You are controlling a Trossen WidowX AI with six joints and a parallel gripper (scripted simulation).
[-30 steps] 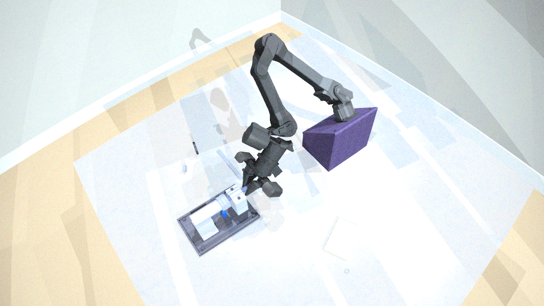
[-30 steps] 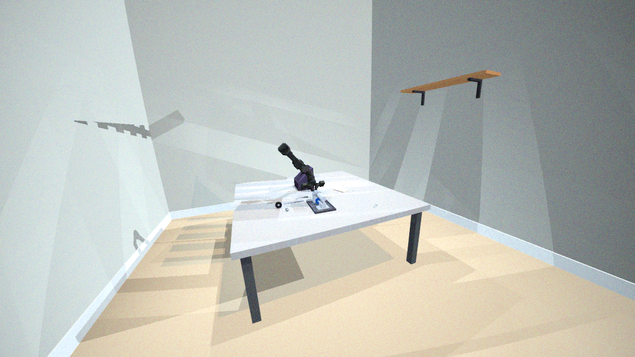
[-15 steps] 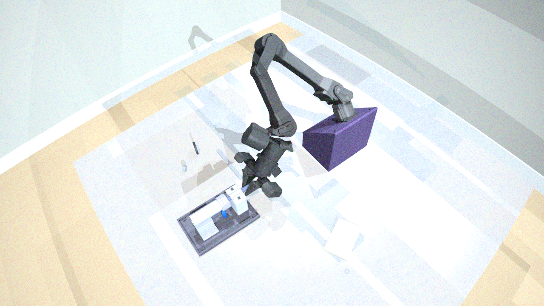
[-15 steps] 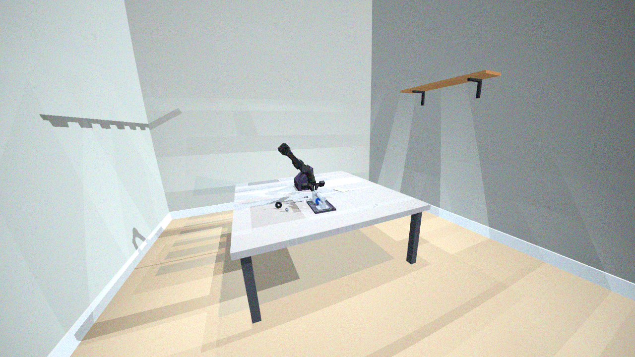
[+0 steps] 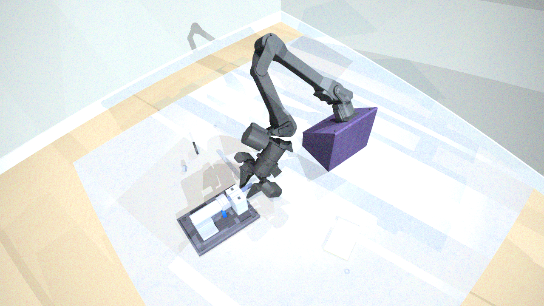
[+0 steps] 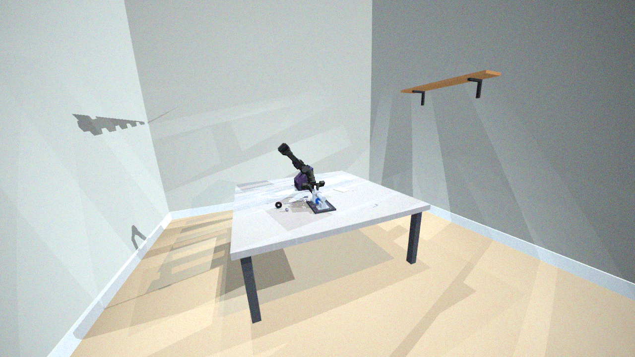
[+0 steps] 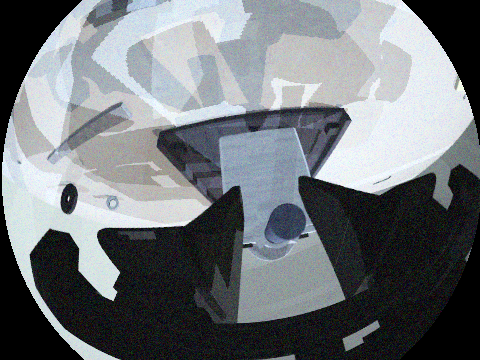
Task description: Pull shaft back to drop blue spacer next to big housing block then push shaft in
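Observation:
The shaft (image 5: 247,186) (image 7: 287,222) is blue-grey and its round end sticks out of the tall white block (image 5: 239,204) (image 7: 260,157). My gripper (image 5: 244,191) (image 7: 270,188) is open around the shaft end, with a gap on both sides in the wrist view. The blue spacer (image 5: 224,213) (image 6: 316,201) shows low between the two white supports, below the shaft line; whether it touches the base is unclear. White spacers (image 5: 222,202) sit beside the long white cylinder (image 5: 205,211). A short blue stretch of shaft shows between them and the tall block. The wrist view hides the spacers.
The fixture stands on a dark tray (image 5: 228,239) (image 6: 326,210) (image 7: 255,114). A grey bar (image 5: 227,162) (image 7: 89,133), a black disc (image 5: 195,148) (image 7: 64,205) and a small ring lie beside it. A pale flat plate (image 5: 341,239) lies across the table from them. The arm's purple base (image 5: 348,140) stands behind.

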